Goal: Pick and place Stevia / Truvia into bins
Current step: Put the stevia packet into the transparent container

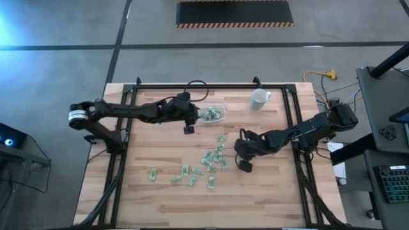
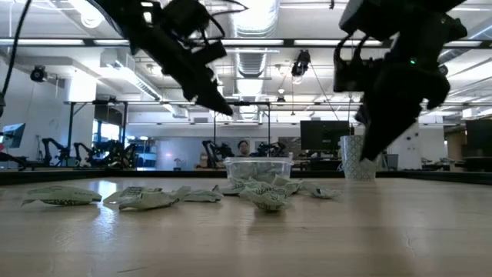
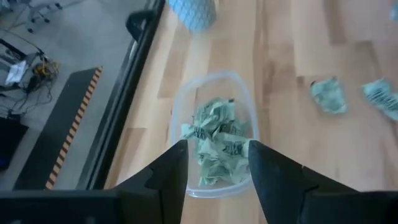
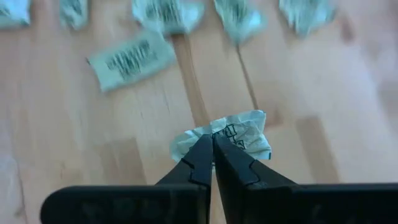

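Note:
Several light green and white Stevia packets point(image 1: 214, 160) lie loose on the wooden table, and they also show in the low view point(image 2: 154, 198) and the right wrist view point(image 4: 130, 59). The clear bin point(image 1: 214, 115) stands at the far middle with packets in it point(image 3: 214, 134). My left gripper point(image 3: 217, 158) hovers open and empty just above the bin's near rim. My right gripper point(image 4: 212, 142) is just to the right of the packet pile point(image 1: 238, 148), shut on one crumpled packet point(image 4: 233, 134). My right gripper pinches the crumpled packet by one edge point(image 4: 214, 132) between its two fingertips. The rest of the packet sticks out beyond the tips. The fingers slant down from above. In the low view the fingertips point(image 2: 367, 156) stand above the table, so the packet seems lifted clear.
A white cup point(image 1: 259, 99) stands at the far right of the bin and shows behind it in the left wrist view point(image 3: 193, 12). A black frame rail point(image 1: 204, 86) runs along the table's far edge. Bare wood lies toward the near edge point(image 1: 255, 198).

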Robot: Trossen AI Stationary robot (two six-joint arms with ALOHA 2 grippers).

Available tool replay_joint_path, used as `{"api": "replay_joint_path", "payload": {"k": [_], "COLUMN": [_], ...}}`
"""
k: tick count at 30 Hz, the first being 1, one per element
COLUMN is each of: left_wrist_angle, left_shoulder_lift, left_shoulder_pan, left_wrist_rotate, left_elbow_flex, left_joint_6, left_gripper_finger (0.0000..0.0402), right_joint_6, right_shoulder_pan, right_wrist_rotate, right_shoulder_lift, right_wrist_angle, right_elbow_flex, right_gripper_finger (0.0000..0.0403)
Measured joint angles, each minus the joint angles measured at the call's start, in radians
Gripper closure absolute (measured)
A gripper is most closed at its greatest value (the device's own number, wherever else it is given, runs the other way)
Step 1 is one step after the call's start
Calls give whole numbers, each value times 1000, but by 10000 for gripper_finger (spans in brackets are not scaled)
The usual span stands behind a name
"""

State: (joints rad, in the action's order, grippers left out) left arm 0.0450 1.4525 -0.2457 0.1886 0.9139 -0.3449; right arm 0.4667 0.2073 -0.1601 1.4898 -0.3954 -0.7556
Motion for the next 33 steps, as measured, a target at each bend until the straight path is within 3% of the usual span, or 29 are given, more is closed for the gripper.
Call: {"api": "replay_joint_path", "payload": {"k": [6, 12, 16, 20, 26, 33], "left_wrist_angle": [13, 78, 73, 73, 72, 68], "left_shoulder_lift": [-110, -164, -176, -177, -173, -173], "left_shoulder_pan": [39, 100, 157, 237, 370, 494], "left_wrist_rotate": [-2, -55, -128, -147, -152, -151], "left_elbow_flex": [-56, -126, -174, -209, -218, -218], "left_joint_6": [62, 169, 245, 314, 377, 428], "left_gripper_finger": [249, 249, 249, 249, 249, 249], "right_joint_6": [-162, -385, -524, -580, -581, -548], "right_shoulder_pan": [0, -46, -124, -226, -380, -488], "right_wrist_rotate": [-77, -319, -330, -277, -98, 15], "right_shoulder_lift": [-5, -1, 0, 0, 0, 48], "right_wrist_angle": [3, 91, 202, 236, 333, 402], "right_elbow_flex": [-53, -119, -160, -186, -174, -167], "right_gripper_finger": [395, 395, 395, 394, 394, 394]}}
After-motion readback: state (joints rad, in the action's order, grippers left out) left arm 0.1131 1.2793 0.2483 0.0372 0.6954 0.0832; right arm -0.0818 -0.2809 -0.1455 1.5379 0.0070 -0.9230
